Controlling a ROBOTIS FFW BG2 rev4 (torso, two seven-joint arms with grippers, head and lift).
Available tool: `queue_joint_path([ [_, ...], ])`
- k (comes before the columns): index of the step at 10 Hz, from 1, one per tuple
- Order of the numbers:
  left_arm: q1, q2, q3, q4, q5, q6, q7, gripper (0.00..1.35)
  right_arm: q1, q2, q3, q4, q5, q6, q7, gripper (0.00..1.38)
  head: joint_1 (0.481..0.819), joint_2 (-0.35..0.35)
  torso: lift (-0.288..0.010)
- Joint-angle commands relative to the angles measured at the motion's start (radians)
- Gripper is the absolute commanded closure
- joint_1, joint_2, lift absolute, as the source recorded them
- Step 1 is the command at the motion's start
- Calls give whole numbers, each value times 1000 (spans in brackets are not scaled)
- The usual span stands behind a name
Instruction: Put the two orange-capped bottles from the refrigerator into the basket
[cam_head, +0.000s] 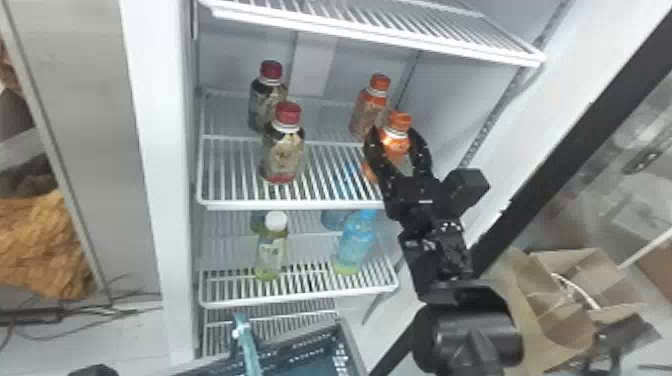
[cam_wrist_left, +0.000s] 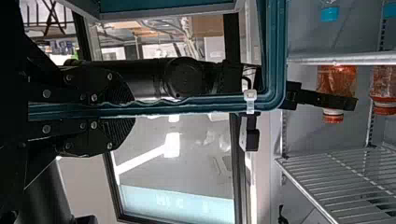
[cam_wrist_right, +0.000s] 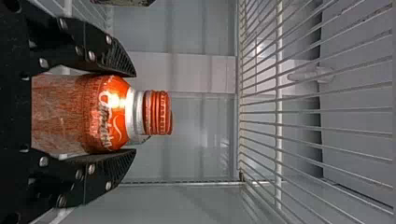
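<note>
Orange-capped bottle (cam_head: 397, 144), nearer of two: upright in the refrigerator (cam_head: 162, 200), at the right of a wire shelf (cam_head: 300, 204); base hidden, contact with the shelf not determinable. Right gripper (cam_head: 396, 132): closing on this bottle, one finger at each side, cap projecting beyond the fingertips

Second orange-capped bottle (cam_head: 369, 112): behind and slightly left of the first, outside the gripper

Basket (cam_head: 353, 345): teal, grey rim, low before the refrigerator, handle (cam_head: 246, 345) raised. Left gripper (cam_wrist_left: 133, 110): fingers clamped about the handle

Same shelf, left: two red-capped bottles (cam_head: 284, 150), dark, upright. Shelf below: white-capped green bottle (cam_head: 271, 252), left; blue bottle (cam_head: 356, 245), right
</note>
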Motion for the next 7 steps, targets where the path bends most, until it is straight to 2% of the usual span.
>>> queue_joint_path([
  [1,1,0,1,0,0,0,0,1207,8,0,-2,-12,0,0,-3,875,695,-350,-40],
  [3,-2,2,-1,0,0,0,0,1207,42,-1,0,-83,-12,-27,-6,889,695,-350,-40],
  [7,-4,2,-1,0,-2,0,0,1207,281,-24,24,-503,-94,199,31,889,695,-350,-40],
])
